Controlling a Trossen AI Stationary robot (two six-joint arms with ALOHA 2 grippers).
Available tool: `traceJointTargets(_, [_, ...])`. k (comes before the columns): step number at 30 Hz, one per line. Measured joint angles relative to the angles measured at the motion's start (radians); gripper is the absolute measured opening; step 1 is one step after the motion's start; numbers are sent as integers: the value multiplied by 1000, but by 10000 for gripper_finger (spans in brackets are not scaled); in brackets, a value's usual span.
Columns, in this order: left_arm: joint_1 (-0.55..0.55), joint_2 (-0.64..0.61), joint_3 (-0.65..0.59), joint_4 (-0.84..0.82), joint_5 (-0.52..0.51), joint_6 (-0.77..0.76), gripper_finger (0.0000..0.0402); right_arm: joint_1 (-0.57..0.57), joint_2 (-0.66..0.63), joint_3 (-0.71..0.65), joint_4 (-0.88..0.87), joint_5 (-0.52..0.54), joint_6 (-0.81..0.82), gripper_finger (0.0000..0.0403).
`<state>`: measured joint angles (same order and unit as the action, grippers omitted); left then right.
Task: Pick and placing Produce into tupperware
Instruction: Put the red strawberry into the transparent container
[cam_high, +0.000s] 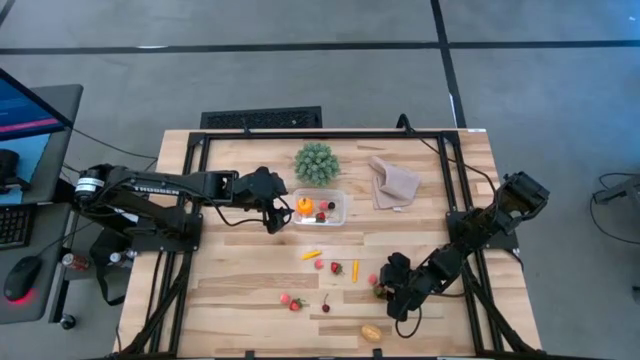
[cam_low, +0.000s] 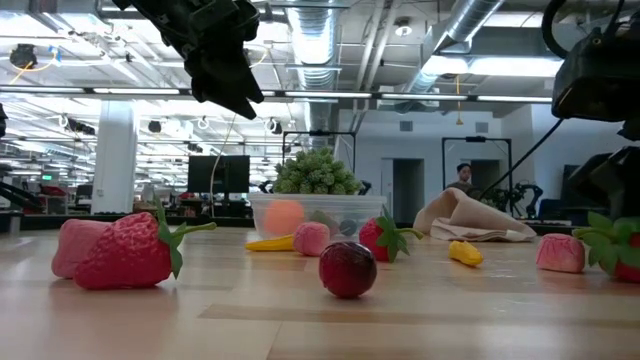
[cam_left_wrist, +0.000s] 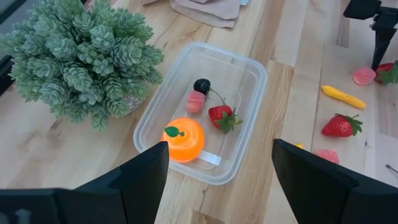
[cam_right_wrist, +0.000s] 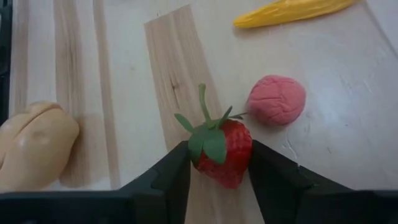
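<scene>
- Risk, slip: the right tool (cam_right_wrist: 214, 165) grips a strawberry (cam_right_wrist: 221, 151) between its two fingers, and the contact sits low on the fruit. If the lift is abrupt, the rounded, tapered body may squeeze out and drop back to the desk (cam_high: 240, 290).
- Risk, collision: the left tool (cam_high: 272, 208) hovers at the left end of the tupperware (cam_high: 335, 199). If the right arm carries its load there while the left arm holds that position, the two arms may meet over the container.
- Risk, displacement: the tupperware looks light and nothing visible holds it down. A low or off-centre release may push it toward the green plant (cam_high: 316, 162) just beyond it.
- Right arm pose: it reaches from the right edge toward the near centre of the desk, wrist angled down, tool closed on the strawberry at desk level, beside a pink piece (cam_right_wrist: 277, 99) and a tan piece (cam_right_wrist: 34, 146).
- Left arm pose: it extends rightward from the left side, raised above the desk, fingers spread wide and holding nothing.
- Task items: the tupperware lies at desk centre and holds an orange (cam_left_wrist: 183, 139), a strawberry, a pink piece and a dark piece. The remaining produce (cam_high: 336, 268) lies scattered on the near half of the desk.
</scene>
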<state>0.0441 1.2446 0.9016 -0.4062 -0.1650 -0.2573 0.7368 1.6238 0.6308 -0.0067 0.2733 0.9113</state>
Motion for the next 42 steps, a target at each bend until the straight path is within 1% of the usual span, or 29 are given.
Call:
traceJointTargets(5, [0,0,0,0,0,0,275,0,0,0,1,-1,10,128])
traceJointTargets(14, [0,0,0,1,0,1,275,0,0,0,25,9,32,148])
traceJointTargets(21, [0,0,0,1,0,5,275,0,0,0,72,13,31,128])
traceJointTargets(24, [0,0,0,1,0,5,275,0,0,0,101,17,31,129])
traceJointTargets(30, [0,0,0,1,0,5,275,-2,0,0,180,48,31,144])
traceJointTargets(37, [0,0,0,0,13,17,275,-21,0,0,260,49,23,130])
traceJointTargets(42, [-15,0,0,-1,26,42,275,-48,0,0,324,50,6,138])
